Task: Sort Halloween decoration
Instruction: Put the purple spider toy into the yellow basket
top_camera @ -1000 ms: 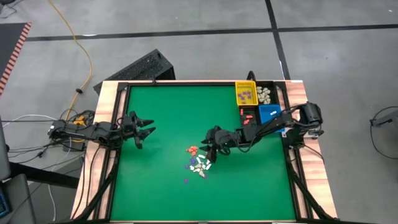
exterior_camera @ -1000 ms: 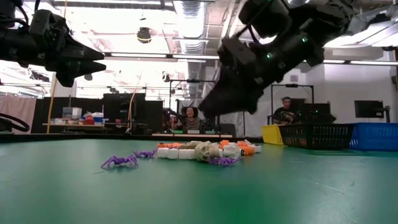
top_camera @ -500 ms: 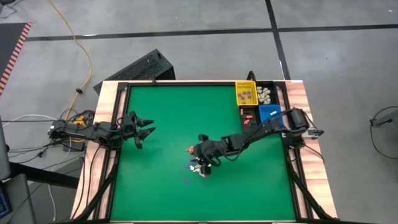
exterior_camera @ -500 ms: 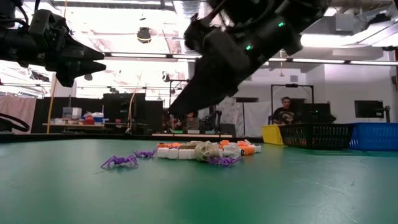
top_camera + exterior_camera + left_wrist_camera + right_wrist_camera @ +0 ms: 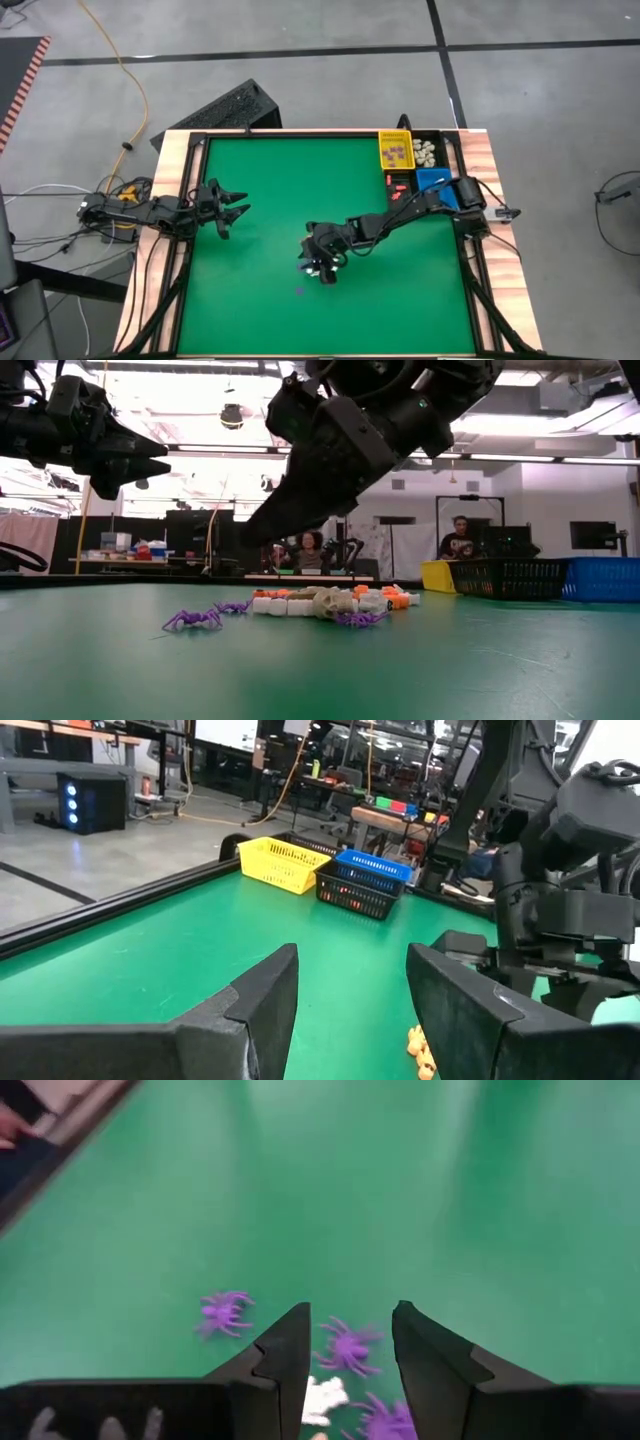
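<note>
1. The Halloween decoration (image 5: 320, 603), a loose heap of tiny cream-white, orange-red and purple plastic trinkets, lies near the middle of the green felt table (image 5: 260, 190), its long axis running side to side in the low view.
2. One small purple plastic spider (image 5: 346, 1348) shows between the right gripper's (image 5: 348, 1342) dark fingers in the right wrist view, legs splayed, no clear heading; a second purple spider (image 5: 224, 1311) sits apart from it on the felt.
3. The right gripper has swung in from the bin side over the last second and now hangs above the heap, jaws apart and narrowing slightly, nothing held. That suggests a pick is about to begin, likely on the spider.
4. The left gripper (image 5: 232, 207) waits near the table's left edge, jaws partly open, unchanged.
5. The yellow (image 5: 395, 151), blue (image 5: 432, 181) and black (image 5: 399, 183) slotted plastic bins stand at the far right corner, trinkets already in them.
</note>
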`<state>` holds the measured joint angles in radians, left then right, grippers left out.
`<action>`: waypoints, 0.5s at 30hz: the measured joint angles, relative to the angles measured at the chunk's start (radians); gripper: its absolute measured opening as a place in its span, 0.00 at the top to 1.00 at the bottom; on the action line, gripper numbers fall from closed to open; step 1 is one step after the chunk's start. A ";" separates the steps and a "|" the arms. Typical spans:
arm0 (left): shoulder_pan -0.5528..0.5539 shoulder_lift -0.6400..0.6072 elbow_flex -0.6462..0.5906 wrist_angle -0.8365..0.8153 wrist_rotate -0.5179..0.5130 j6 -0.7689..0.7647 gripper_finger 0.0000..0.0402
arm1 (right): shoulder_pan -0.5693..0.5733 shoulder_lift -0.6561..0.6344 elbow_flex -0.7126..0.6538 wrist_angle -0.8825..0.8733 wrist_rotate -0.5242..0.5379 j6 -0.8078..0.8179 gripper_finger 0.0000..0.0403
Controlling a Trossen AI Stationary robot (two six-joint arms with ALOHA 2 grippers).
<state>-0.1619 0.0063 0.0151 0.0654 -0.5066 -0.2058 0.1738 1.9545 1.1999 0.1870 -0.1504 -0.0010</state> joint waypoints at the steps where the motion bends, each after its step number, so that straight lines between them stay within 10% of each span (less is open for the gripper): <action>1: 0.000 0.000 0.000 0.000 0.000 0.000 0.56 | 0.000 0.000 0.000 0.011 -0.008 -0.001 0.60; 15: 0.000 0.003 0.000 0.000 -0.001 0.000 0.56 | -0.021 0.116 0.070 0.079 -0.183 0.032 0.60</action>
<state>-0.1619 0.0090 0.0151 0.0654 -0.5079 -0.2058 0.1530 2.0708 1.2702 0.2661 -0.3332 0.0308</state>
